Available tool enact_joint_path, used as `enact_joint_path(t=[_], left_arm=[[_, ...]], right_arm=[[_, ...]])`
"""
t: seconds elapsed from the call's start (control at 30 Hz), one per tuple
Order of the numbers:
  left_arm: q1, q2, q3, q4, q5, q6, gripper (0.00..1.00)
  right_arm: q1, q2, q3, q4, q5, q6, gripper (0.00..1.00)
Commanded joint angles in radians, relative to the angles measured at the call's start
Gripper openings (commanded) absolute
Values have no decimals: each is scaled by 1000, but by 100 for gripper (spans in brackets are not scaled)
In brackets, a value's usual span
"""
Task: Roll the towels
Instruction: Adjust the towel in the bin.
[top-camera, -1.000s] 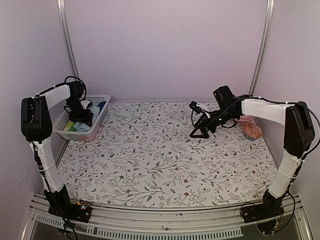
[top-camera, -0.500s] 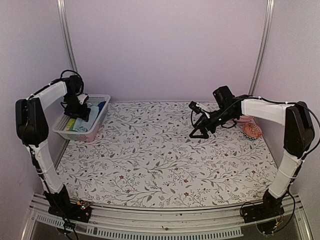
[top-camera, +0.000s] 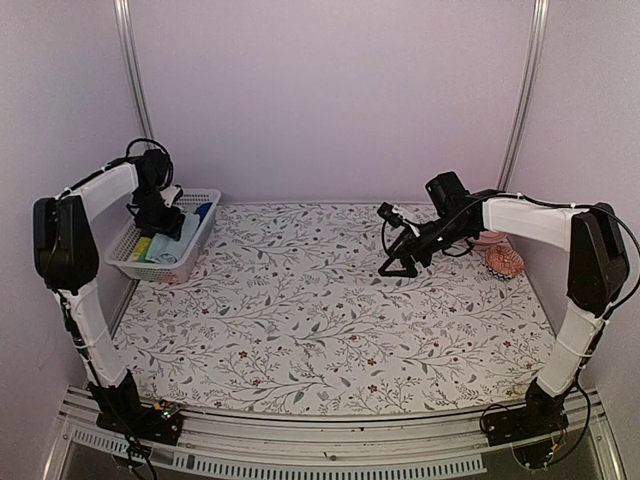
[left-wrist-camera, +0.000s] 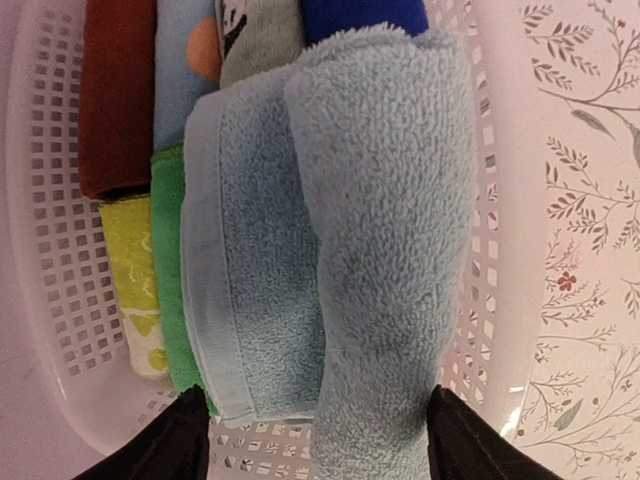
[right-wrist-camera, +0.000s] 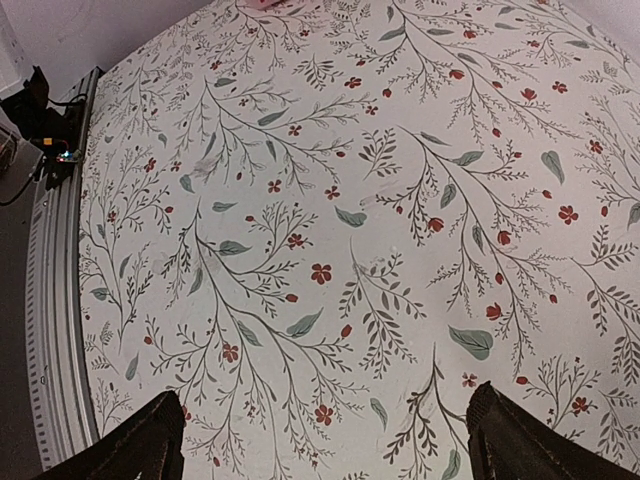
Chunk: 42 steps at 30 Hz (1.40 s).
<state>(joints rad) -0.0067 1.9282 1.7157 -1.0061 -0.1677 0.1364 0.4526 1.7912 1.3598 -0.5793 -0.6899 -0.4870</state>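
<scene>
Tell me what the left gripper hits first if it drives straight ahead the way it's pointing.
Most likely the rolled pale blue towel, lying in the white basket straight ahead of the open left gripper. Depth is unclear, but nothing shows in between.

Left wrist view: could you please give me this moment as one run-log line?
left gripper: open, above pale blue towel in basket | right gripper: open, above table, holding nothing

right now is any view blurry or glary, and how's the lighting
Top external: soft even light, lilac cast, faint shadows. Left wrist: pale blue towel sharp, mild glare on the basket rim. Right wrist: tablecloth crisp, evenly lit, no glare.
</scene>
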Motion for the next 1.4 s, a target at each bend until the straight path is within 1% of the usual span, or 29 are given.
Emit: enact_joint_path(t=[0.0, 0.07, 0.23, 0.33, 0.47, 0.8, 0.97, 1.0, 1.1, 1.2, 1.37], left_arm=[[-13, 9, 4, 10, -26, -10, 74], [-12, 11, -10, 28, -35, -14, 72], [-13, 14, -30, 57, -81, -23, 62], [-13, 24, -41, 61, -98, -24, 59], [-7, 26, -62, 71, -160, -27, 55], [44, 29, -137, 138, -223, -37, 54], [59, 29, -145, 176, -249, -29, 54], [61, 66, -141, 177, -250, -25, 54], [69, 102, -132, 173, -248, -21, 54], [81, 131, -129, 179, -244, -19, 54], [93, 153, -117, 183, -287, -22, 54]], right_arm=[[8, -17, 5, -14, -17, -7, 99], [8, -19, 6, -14, -17, -7, 99], [9, -19, 5, -13, -17, -7, 99], [8, -20, 5, -14, -17, -8, 99], [8, -21, 6, -15, -17, -9, 99], [9, -25, 5, -17, -22, -10, 99], [9, -23, 5, -18, -23, -11, 99], [9, -23, 5, -19, -25, -11, 99], [9, -22, 6, -19, -25, -13, 99], [9, -21, 5, -19, -23, -13, 99], [9, -16, 6, -20, -23, -15, 99]])
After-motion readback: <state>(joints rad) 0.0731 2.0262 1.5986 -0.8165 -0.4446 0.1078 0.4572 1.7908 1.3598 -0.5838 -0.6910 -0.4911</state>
